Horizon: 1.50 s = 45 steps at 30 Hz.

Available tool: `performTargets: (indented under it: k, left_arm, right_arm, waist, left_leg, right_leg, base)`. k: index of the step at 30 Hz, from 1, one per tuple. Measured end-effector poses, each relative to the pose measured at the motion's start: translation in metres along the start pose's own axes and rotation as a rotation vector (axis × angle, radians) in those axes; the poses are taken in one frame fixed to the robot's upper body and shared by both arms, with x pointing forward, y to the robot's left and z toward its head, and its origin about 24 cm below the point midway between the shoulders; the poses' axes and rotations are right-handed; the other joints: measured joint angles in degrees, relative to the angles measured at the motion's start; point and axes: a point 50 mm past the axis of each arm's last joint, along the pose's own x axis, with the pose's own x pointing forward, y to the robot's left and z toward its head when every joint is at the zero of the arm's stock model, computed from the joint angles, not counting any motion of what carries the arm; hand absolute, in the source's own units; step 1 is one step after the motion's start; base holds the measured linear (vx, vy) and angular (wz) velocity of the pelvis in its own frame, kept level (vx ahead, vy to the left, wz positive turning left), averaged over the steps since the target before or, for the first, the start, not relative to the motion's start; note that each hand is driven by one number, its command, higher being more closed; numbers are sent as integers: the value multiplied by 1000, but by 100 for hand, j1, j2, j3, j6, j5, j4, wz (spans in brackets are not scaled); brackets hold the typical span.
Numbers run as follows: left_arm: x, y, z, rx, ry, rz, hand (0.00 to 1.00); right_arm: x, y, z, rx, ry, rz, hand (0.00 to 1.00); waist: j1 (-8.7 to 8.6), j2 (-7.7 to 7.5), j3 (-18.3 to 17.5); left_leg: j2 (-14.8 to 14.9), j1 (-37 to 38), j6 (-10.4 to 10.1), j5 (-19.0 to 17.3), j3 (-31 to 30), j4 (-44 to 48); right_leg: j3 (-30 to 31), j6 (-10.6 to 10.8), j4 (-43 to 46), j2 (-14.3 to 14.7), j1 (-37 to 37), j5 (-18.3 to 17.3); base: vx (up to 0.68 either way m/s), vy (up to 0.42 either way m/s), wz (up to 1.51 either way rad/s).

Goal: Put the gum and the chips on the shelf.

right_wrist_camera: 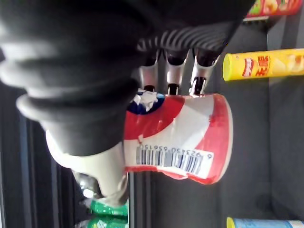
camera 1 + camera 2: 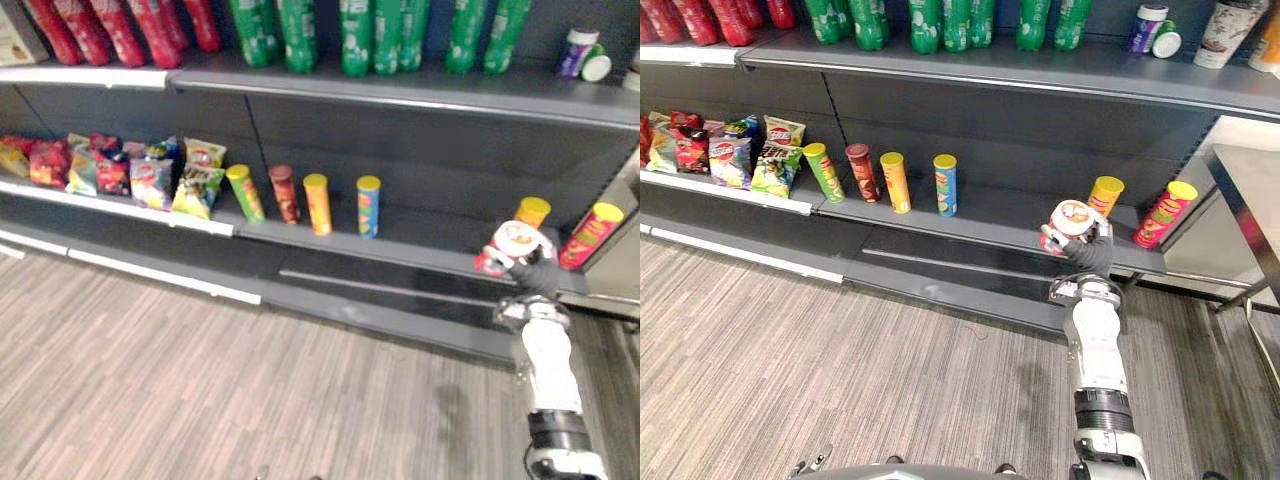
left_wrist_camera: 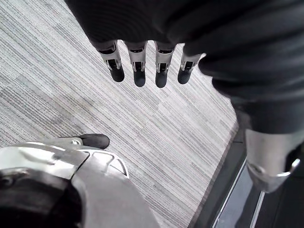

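Observation:
My right hand (image 2: 1092, 252) is shut on a red and white gum bottle (image 2: 1071, 221), fingers curled round its side in the right wrist view (image 1: 176, 137). It holds the bottle tilted in front of the lower shelf (image 2: 420, 238), just left of a yellow can (image 2: 532, 211) and a leaning red can (image 2: 592, 235). Two gum bottles (image 2: 1152, 28) stand on the upper shelf at the right. My left hand (image 3: 139, 66) hangs over the striped floor, fingers straight and holding nothing.
A row of chips cans (image 2: 317, 203) stands on the lower shelf, with snack bags (image 2: 150, 175) further left. Green bottles (image 2: 358, 35) and red bottles (image 2: 120, 28) line the upper shelf. A metal table (image 2: 1250, 190) stands at the right.

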Motion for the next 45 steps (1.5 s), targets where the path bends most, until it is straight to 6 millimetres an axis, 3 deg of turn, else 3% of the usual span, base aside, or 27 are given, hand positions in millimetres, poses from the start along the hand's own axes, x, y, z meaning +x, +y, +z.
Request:
performTargets:
  k: [4, 8, 10, 11, 13, 14, 16, 17, 19, 21, 22, 23, 25, 26, 28, 29, 32, 33, 35, 36, 40, 42, 45]
  left_arm:
    - [0, 0, -1, 3, 7, -1, 0]
    - [1, -1, 1, 9, 2, -4, 0]
    - [1, -1, 3, 11, -1, -4, 0]
    - [3, -1, 8, 15, -15, -2, 0]
    - [6, -3, 16, 24, -34, -6, 0]
    - [5, -5, 17, 26, -36, -10, 0]
    - [5, -7, 14, 34, -30, -16, 0]
    - [5, -7, 16, 29, -37, -16, 0]
    - [3, -6, 16, 21, -46, -16, 0]
    - [2, -7, 16, 7, -55, -20, 0]
    - [2, -6, 19, 5, -68, -24, 0]
    - [2, -7, 19, 5, -69, -26, 0]
    - [2, -8, 20, 4, -77, -35, 0]
    - [2, -8, 21, 4, -79, -37, 0]
    - [1, -11, 23, -1, -92, -44, 0]
    - [1, -11, 22, -1, -93, -45, 0]
    - [-1, -13, 17, -1, -79, -50, 0]
    - [-1, -11, 16, -1, -78, -48, 0]
    - [2, -5, 26, 21, -102, -38, 0]
    - [6, -5, 38, 42, -134, -42, 0]
    - [7, -9, 46, 57, -156, -55, 0]
    - [8, -8, 49, 65, -163, -55, 0]
    - [8, -7, 51, 74, -167, -56, 0]
  right_arm:
    - [2, -21, 4, -6, -16, -94, 100]
    - [2, -30, 5, -9, -21, -137, 100]
    - [1, -32, 4, -12, -16, -151, 100]
    - [0, -32, 3, -13, -12, -152, 100]
    - [0, -32, 4, -12, -13, -151, 100]
    - [-1, -28, 5, -5, -17, -133, 100]
    - [-4, -27, 6, -3, -22, -124, 100]
    - [-7, -28, 6, -4, -24, -128, 100]
    - [-9, -28, 10, -5, -41, -127, 100]
    - [-14, -34, 13, -8, -55, -144, 100]
    - [-16, -38, 14, -3, -60, -165, 100]
    - [-16, -40, 14, 0, -63, -173, 100]
    - [-16, -44, 15, 31, -63, -197, 100]
    - [-16, -43, 15, 34, -63, -192, 100]
    - [-14, -35, 15, 64, -62, -162, 100]
    - [-13, -31, 15, 69, -63, -147, 100]
    - [-8, -17, 20, 93, -83, -106, 100]
    - [-9, -12, 21, 110, -91, -96, 100]
    - [-13, -6, 21, 148, -95, -97, 100]
    - [-16, -7, 23, 146, -105, -91, 100]
    - [-17, 3, 22, 147, -98, -33, 100]
    - [-18, 7, 21, 149, -92, -16, 100]
    - [-19, 14, 20, 169, -89, 1, 100]
  waist:
    - [-61, 2, 0]
    - [-130, 2, 2]
    - [-159, -4, 30]
    - [-172, -63, 107]
    - [-178, -116, 247]
    - [-161, -4, 313]
    - [-161, 63, 344]
    - [-165, 59, 419]
    - [-161, 61, 561]
    - [-172, 34, 630]
    - [-193, 7, 645]
    - [-193, 6, 647]
    - [-198, 3, 655]
    - [-199, 3, 656]
    - [-165, 8, 660]
    - [-165, 17, 655]
    - [-148, 108, 634]
    - [-117, 100, 616]
    - [-169, -180, 594]
    - [-173, -267, 586]
    - [-74, -274, 575]
    - [-13, -282, 569]
    - [24, -286, 549]
  left_leg:
    - [8, 13, -9, -8, -3, 0]
    - [21, -140, -11, -6, -28, 1]
    - [37, -245, -8, -21, -45, 87]
    - [90, -419, 3, -206, -92, 499]
    - [280, -753, -2, -633, -139, 1412]
    - [676, -1084, 6, -1086, -138, 2365]
    - [944, -1169, 59, -1193, -72, 2862]
    - [1393, -1515, 445, -1049, 39, 3880]
    - [1745, -1798, 1010, -683, -211, 4780]
    - [1810, -2109, 854, -200, -826, 5261]
    - [1760, -2275, 556, -274, -1037, 5341]
    - [1736, -2300, 497, -335, -1066, 5327]
    - [1463, -2380, 116, -641, -1097, 4524]
    - [1393, -2377, 36, -672, -1117, 4157]
    - [1108, -2260, -364, -375, -1277, 2385]
    - [1083, -2217, -436, -303, -1277, 2042]
    - [1080, -1932, -366, -42, -1290, 1389]
    - [1028, -1856, -217, 235, -1366, 1512]
    - [871, -1940, -68, -121, -1233, 1959]
    - [822, -2177, 117, -652, -1167, 2663]
    - [627, -2178, 378, -1302, -832, 3266]
    - [547, -2100, 383, -1469, -725, 3246]
    - [510, -1992, 416, -1604, -593, 3189]
  right_leg:
    - [-12, -35, 82, -17, -23, -33]
    - [-38, -83, 270, -58, -233, -99]
    - [-35, -98, 661, -173, -436, -295]
    - [-25, -114, 1170, -355, -631, -553]
    - [4, -130, 1830, -560, -845, -931]
    - [100, -185, 2208, -501, -976, -1269]
    - [162, -244, 2248, -372, -967, -1343]
    - [239, -321, 2251, -215, -927, -1388]
    - [440, -411, 2242, -14, -809, -1441]
    - [566, -448, 2039, 180, -649, -1447]
    - [638, -503, 1870, 243, -560, -1414]
    - [658, -507, 1856, 242, -562, -1411]
    - [799, -547, 1749, 271, -584, -1387]
    - [828, -547, 1724, 286, -584, -1388]
    - [992, -552, 1685, 362, -588, -1405]
    - [1051, -525, 1688, 395, -574, -1414]
    - [1424, -298, 1734, 553, -443, -1528]
    - [1655, -168, 1815, 508, -436, -1628]
    - [1741, -3, 1755, 271, -382, -1679]
    - [1741, 173, 1576, 108, -231, -1631]
    - [1766, 472, 1457, -303, -60, -1474]
    - [1809, 503, 1698, -436, -181, -1448]
    - [1719, 372, 2921, -647, -816, -1309]
  base:
    - [-1, -1, -2]
    - [-15, -5, 5]
    - [-9, -6, 7]
    - [-21, -16, 16]
    - [-50, -64, 5]
    - [-60, -107, -21]
    - [-24, -131, -33]
    - [2, -190, -46]
    - [-2, -167, -57]
    - [78, -138, -47]
    - [129, -129, -34]
    - [103, -67, -32]
    - [137, -32, -25]
    - [183, -17, -29]
    - [213, 33, -42]
    - [274, 96, -57]
    - [310, 189, -77]
    - [234, 206, -65]
    - [377, 296, -34]
    - [525, 412, -16]
    - [304, 291, -18]
    - [197, 219, -22]
    - [93, 123, -16]
